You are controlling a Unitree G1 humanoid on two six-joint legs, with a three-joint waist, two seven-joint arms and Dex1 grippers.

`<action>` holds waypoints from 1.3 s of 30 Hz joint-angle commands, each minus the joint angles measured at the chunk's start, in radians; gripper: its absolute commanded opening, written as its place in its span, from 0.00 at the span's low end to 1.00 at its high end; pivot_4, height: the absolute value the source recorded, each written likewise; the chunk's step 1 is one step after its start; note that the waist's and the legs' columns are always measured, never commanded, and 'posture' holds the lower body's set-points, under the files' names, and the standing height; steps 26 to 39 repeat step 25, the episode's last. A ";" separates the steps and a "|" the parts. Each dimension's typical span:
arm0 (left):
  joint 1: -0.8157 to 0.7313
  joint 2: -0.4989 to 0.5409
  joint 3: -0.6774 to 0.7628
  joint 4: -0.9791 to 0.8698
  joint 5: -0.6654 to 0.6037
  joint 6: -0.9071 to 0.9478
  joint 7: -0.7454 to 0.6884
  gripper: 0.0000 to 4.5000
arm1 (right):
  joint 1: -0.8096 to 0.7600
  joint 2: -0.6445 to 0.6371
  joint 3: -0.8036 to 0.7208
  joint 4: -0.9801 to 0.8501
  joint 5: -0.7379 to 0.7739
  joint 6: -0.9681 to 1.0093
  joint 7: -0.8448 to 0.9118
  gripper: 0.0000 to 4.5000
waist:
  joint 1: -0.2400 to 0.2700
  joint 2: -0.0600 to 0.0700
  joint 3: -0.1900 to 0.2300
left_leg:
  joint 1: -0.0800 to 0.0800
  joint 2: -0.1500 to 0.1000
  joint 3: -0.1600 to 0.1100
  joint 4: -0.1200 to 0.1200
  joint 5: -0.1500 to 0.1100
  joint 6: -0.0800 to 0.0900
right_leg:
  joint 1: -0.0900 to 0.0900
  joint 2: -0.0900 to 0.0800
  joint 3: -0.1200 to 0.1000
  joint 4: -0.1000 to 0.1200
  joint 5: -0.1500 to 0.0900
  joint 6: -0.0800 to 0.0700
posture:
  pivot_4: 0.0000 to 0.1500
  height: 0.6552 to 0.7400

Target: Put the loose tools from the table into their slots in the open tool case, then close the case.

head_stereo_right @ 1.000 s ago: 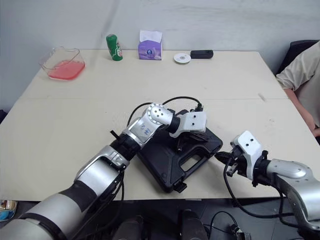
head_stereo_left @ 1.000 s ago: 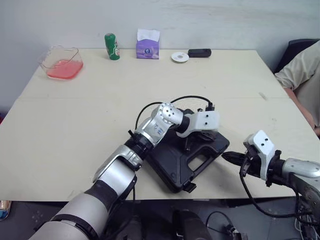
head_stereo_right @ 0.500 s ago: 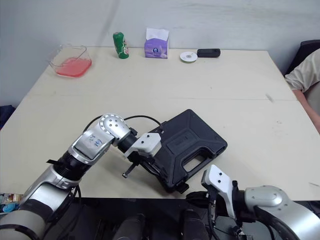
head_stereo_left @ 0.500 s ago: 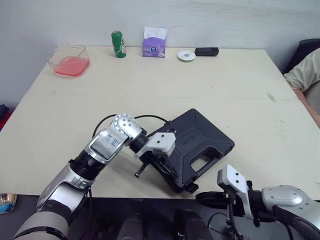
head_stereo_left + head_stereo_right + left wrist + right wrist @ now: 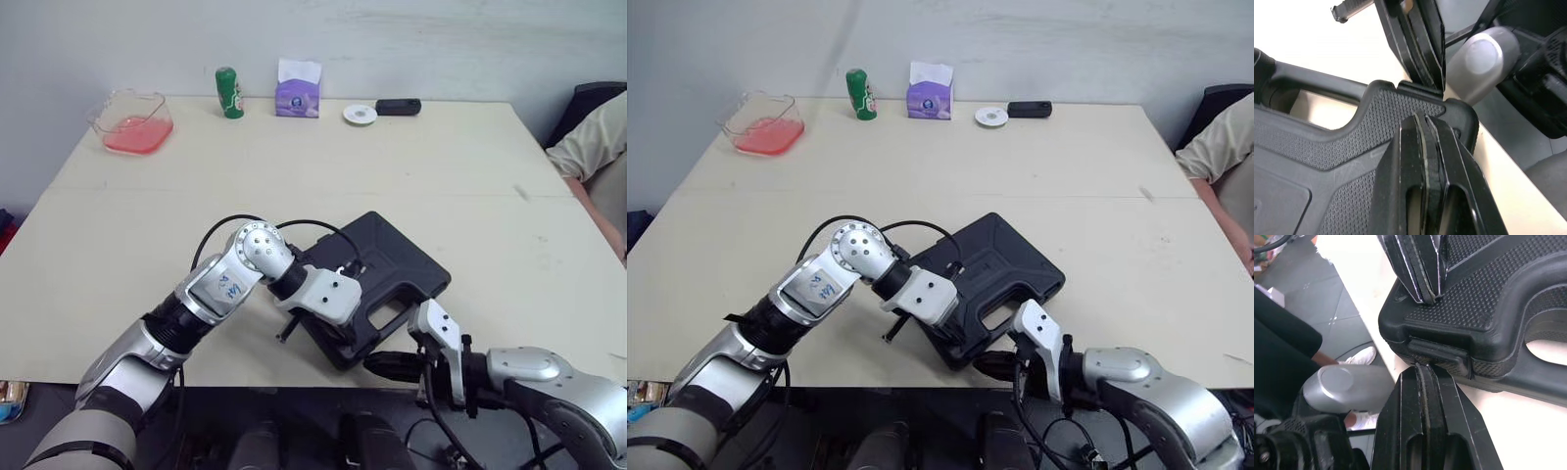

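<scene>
The black tool case [image 5: 387,264] lies closed near the table's front edge, handle side toward me. My left gripper [image 5: 350,336] is shut, its tips resting on the lid at the front corner [image 5: 1422,117]. My right gripper [image 5: 375,366] is shut and comes in from below the table edge, its tips against the front latch [image 5: 1442,355] of the case. In the right wrist view the left gripper's fingers [image 5: 1418,269] press the lid just above that latch. A small black rod on my left gripper sticks out at the case's left side.
Along the far edge stand a clear container of red liquid [image 5: 132,122], a green can [image 5: 227,92], a purple tissue box [image 5: 297,88], a white disc [image 5: 361,115] and a black remote [image 5: 397,106]. A person's sleeve [image 5: 598,147] shows at the right.
The camera has shifted. My left gripper slid from the lid's middle to the front corner. My right gripper went from the case's right side down to the front edge at the latch.
</scene>
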 commanded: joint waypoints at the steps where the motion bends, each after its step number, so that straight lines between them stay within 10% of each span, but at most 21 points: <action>1: 0.053 -0.005 -0.056 0.068 0.049 0.047 0.017 0.02 | 0.000 -0.028 -0.096 -0.066 0.035 -0.056 0.021 0.00 | 0.000 0.000 0.000 | 0.000 0.000 0.000 0.000 0.000 0.000 | 0.000 0.000 0.000 0.000 0.000 0.000 | 1.00 1.00; 4: 0.062 -0.016 0.065 0.045 -0.081 0.137 0.008 0.02 | 0.045 -0.098 -0.217 -0.079 0.069 -0.055 0.067 0.00 | 0.006 0.002 0.000 | -0.001 -0.001 -0.001 0.000 0.000 0.001 | 0.000 -0.001 -0.001 -0.001 0.000 0.000 | 1.00 1.00; 7: 0.074 0.014 0.219 -0.008 -0.262 0.310 -0.014 0.22 | 0.091 -0.170 -0.409 -0.054 0.162 -0.046 0.166 0.21 | 0.005 0.002 0.003 | -0.003 0.000 -0.002 0.000 0.000 0.001 | -0.001 -0.001 -0.003 -0.002 0.000 0.001 | 1.00 1.00; 14: 0.239 0.284 0.688 -0.092 -0.548 0.582 0.011 0.95 | 0.161 -0.354 -0.807 0.203 0.133 -0.065 0.404 0.99 | -0.021 0.008 0.014 | -0.004 0.001 -0.005 -0.002 0.000 -0.001 | -0.002 0.000 -0.007 -0.001 -0.001 -0.002 | 1.00 1.00; 20: 0.487 0.598 1.057 -0.085 -0.627 0.655 -0.049 0.99 | 0.198 -0.441 -0.872 0.425 -0.045 -0.231 0.536 1.00 | -0.018 0.003 0.019 | -0.003 0.002 -0.008 -0.008 0.003 -0.007 | -0.004 0.001 -0.010 -0.003 -0.004 -0.006 | 1.00 1.00; 39: 0.585 0.608 1.162 -0.102 -0.610 0.625 0.030 0.99 | 0.094 -0.452 -0.762 0.536 -0.104 -0.341 0.537 1.00 | -0.004 0.007 0.021 | -0.003 -0.001 -0.009 -0.007 0.003 -0.007 | -0.002 -0.005 -0.010 -0.004 -0.003 -0.004 | 1.00 1.00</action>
